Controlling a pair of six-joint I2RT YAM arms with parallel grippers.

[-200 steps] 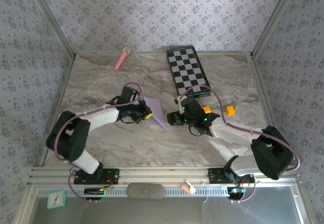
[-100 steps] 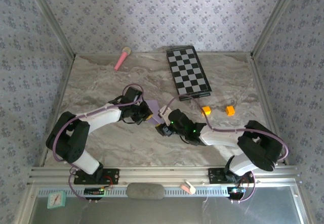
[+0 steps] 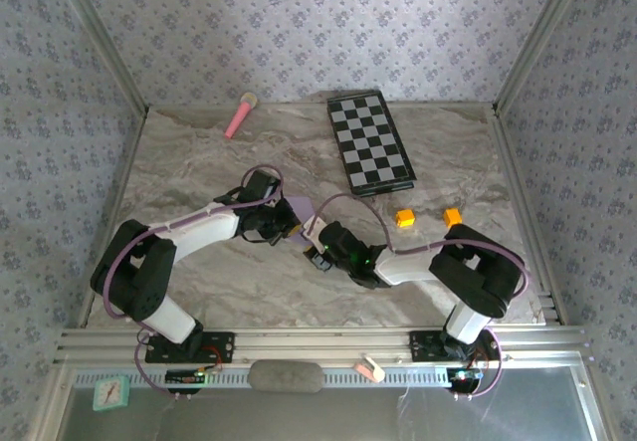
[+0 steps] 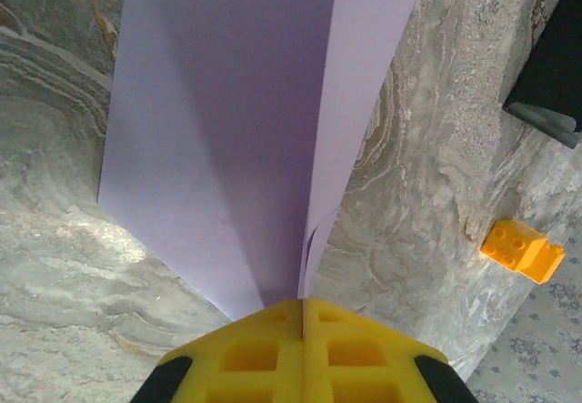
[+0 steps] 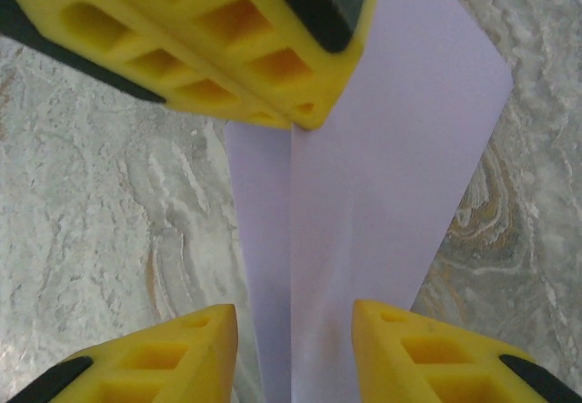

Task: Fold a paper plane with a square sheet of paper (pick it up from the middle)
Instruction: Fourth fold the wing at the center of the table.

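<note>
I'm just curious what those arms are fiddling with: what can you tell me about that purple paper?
The paper is thin, pale lilac and matte, folded along a centre crease into overlapping flaps. It sits near the middle of the table. The left fingers are shut on one end at the crease. The right fingers stand open either side of the other end, not pinching it.

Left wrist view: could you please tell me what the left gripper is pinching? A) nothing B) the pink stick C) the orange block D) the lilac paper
D: the left gripper is shut on the creased lilac paper; the orange block lies apart.
</note>
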